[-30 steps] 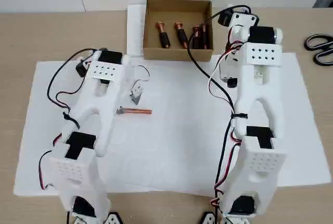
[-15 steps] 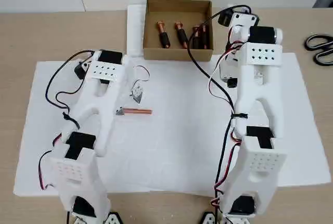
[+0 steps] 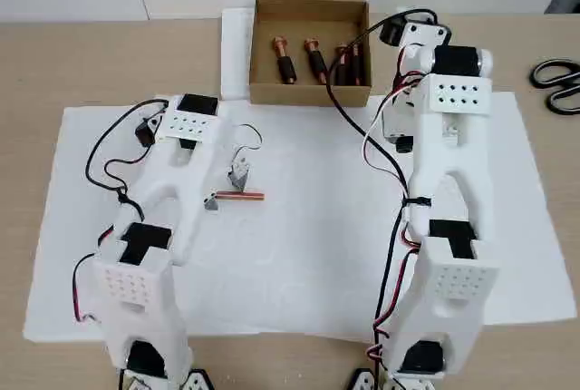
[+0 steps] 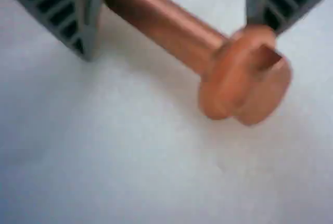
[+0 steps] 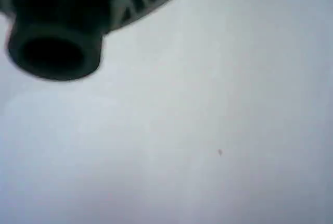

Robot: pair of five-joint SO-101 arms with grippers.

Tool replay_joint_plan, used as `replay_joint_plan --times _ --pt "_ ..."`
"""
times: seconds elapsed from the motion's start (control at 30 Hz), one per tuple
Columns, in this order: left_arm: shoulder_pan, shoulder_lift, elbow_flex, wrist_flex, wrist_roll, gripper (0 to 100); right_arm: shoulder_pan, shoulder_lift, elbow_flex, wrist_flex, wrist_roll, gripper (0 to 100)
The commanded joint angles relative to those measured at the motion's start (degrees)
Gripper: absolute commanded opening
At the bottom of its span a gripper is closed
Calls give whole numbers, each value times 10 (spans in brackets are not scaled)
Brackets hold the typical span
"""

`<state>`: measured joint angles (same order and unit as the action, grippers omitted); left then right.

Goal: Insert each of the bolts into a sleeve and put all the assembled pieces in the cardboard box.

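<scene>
1. Copper-coloured, the bolt [image 4: 200, 49] is lying flat on the white sheet [image 3: 308, 254], in front of the left arm and well apart from the box [image 3: 311, 95].
2. The left gripper [image 4: 171, 34] is hanging low over the bolt with its jaws standing apart and nothing clamped.
3. In the left wrist view the bolt is running slantwise between the two grey fingers [image 4: 67, 10]. Its shaft is passing close by one finger and its round head is sitting just beside the tip of the other. I cannot tell whether either finger is touching it.
4. From the high view the bolt is lying crosswise to the left arm, just under the gripper's tip.
5. The right gripper [image 5: 75, 10] is gripping a black sleeve [image 5: 54, 52]. One ribbed finger is showing against the sleeve's side, and the other is lost in the dark.
6. The sleeve's open end is pointing towards the right wrist camera, with the sheet lying behind it.
7. In the high view the right arm is stretching forward beside the box's right corner.
8. Four assembled pieces [image 3: 315, 61] are lying inside the box, each a bolt in a dark sleeve.
9. Scissors [image 3: 557, 83] are resting on the table [image 3: 72, 63] at its far right edge, off the sheet.
</scene>
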<state>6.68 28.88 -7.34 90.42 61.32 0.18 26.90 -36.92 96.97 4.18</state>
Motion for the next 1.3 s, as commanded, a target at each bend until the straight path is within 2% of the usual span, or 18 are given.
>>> replay_joint_plan --times 0.0,0.1,0.37,0.53,0.63,0.73,0.83,1.07,1.1,1.27 --pt "-2 1 4 -4 20 138 0 -37 -2 -2 3 4" --pt "1 1 4 -2 53 81 0 -37 -2 -2 3 4" --pt "4 0 0 -1 55 12 0 -34 -2 -6 3 4" --pt "4 0 -71 62 54 6 0 0 -2 -7 3 4" --pt "4 1 -132 98 21 7 0 9 -3 -7 3 4" --pt "3 1 -174 99 -15 7 -1 8 -5 -7 2 4" --pt "3 1 -208 99 -93 10 0 8 -16 -6 2 4" --pt "-2 17 -218 92 -525 24 -1 8 -24 -6 3 4" --pt "-3 27 -218 91 -556 24 -1 8 -24 -6 2 4" --pt "-4 81 -221 85 -564 28 -1 8 -24 -6 2 4"
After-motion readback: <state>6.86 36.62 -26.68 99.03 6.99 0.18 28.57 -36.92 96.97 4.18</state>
